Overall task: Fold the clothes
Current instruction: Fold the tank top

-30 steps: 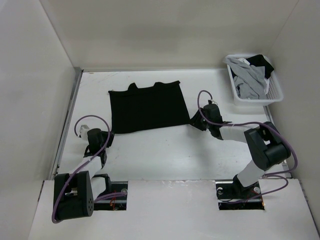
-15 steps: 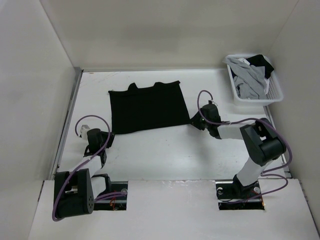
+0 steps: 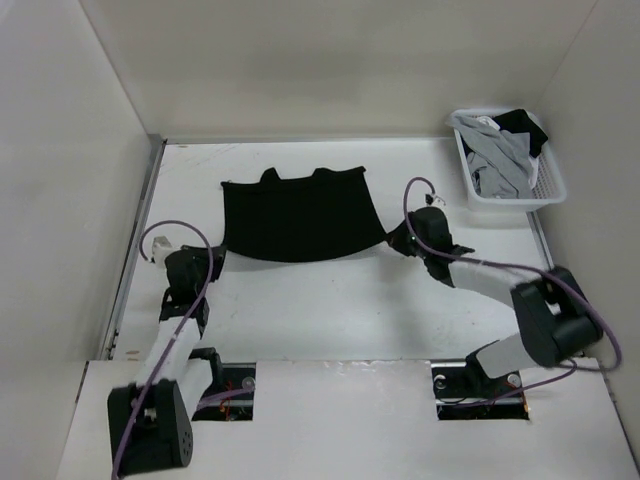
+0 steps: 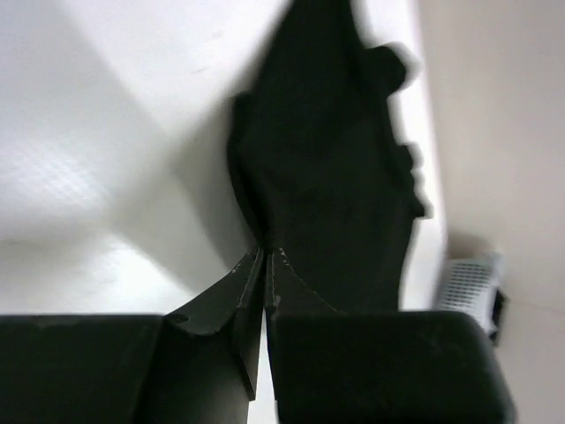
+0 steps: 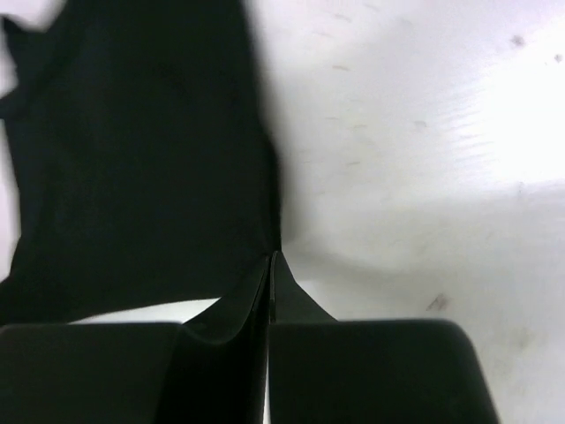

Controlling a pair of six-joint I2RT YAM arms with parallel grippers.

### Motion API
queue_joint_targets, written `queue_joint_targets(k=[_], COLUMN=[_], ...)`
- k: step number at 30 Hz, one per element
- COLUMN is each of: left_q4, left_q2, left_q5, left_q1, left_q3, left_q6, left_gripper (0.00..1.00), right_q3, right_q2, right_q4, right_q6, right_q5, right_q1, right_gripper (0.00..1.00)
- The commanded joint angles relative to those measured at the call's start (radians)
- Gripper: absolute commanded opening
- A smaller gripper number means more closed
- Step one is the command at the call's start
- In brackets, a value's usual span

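The left gripper [image 4: 267, 256] is pinched shut on the near-left corner of the black T-shirt [image 3: 300, 215], with the fabric drawn in between its closed fingertips. The right gripper [image 5: 272, 256] is likewise clamped tight on the near-right corner. The T-shirt lies spread at the middle of the white surface [image 3: 330, 300], its near edge curving in between the two held corners. A white mesh basket [image 3: 510, 206] with a grey garment [image 3: 498, 160] stands well apart at far right.
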State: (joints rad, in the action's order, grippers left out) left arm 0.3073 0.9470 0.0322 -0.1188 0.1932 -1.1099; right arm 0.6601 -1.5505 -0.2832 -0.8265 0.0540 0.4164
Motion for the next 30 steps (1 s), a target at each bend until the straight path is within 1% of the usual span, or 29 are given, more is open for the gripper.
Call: queue_joint_targets(k=[1, 5, 8, 12, 14, 16, 17, 19, 21, 23, 25, 27, 30], left_q4=[-0.09, -0.328, -0.442, -0.499, -0.52, -0.539, -0.543, -0.544, -0.527, -0.49, -0.423, -0.323, -0.17], left_q2=[-0.189, -0.422, -0.502, -0.533, -0.544, -0.547, -0.539, -0.518, -0.482, -0.421, -0.335, -0.207, 0.042], left_q5=[0.021, 0.012, 0.011, 0.003, -0.018, -0.038, -0.044, -0.048, -0.058, -0.064, -0.072, -0.081, -0.135], left_q1=[0.021, 0.037, 0.046, 0.089, 0.107, 0.121, 0.124, 0.13, 0.127, 0.127, 0.132, 0.144, 0.164], left_q3=[0.144, 0.334, 0.484, 0.606, 0.647, 0.67, 0.672, 0.651, 0.602, 0.54, 0.487, 0.45, 0.466], left_q6=[-0.022, 0.015, 0.033, 0.027, 0.03, 0.039, 0.044, 0.045, 0.048, 0.048, 0.047, 0.048, 0.053], left_gripper=[0.0, 0.0, 0.0, 0.0, 0.0, 0.0, 0.0, 0.0, 0.0, 0.0, 0.0, 0.0, 0.0], right_q3=[0.013, 0.105, 0.221, 0.389, 0.452, 0.478, 0.477, 0.454, 0.397, 0.336, 0.294, 0.276, 0.37], right_q2=[0.283, 0.602, 0.768, 0.886, 0.908, 0.914, 0.909, 0.883, 0.836, 0.75, 0.637, 0.471, 0.179], right_q4=[0.068, 0.329, 0.494, 0.651, 0.702, 0.719, 0.717, 0.695, 0.632, 0.554, 0.466, 0.342, 0.241], right_q6=[0.095, 0.191, 0.249, 0.306, 0.326, 0.348, 0.352, 0.356, 0.349, 0.32, 0.265, 0.219, 0.191], right_q5=[0.078, 0.173, 0.245, 0.345, 0.383, 0.402, 0.402, 0.37, 0.295, 0.174, 0.046, -0.069, -0.16], right_q1=[0.058, 0.138, 0.198, 0.297, 0.342, 0.36, 0.361, 0.315, 0.234, 0.119, 0.013, -0.064, -0.119], right_gripper=[0.0, 0.0, 0.0, 0.01, 0.01, 0.02, 0.02, 0.03, 0.03, 0.04, 0.04, 0.04, 0.04])
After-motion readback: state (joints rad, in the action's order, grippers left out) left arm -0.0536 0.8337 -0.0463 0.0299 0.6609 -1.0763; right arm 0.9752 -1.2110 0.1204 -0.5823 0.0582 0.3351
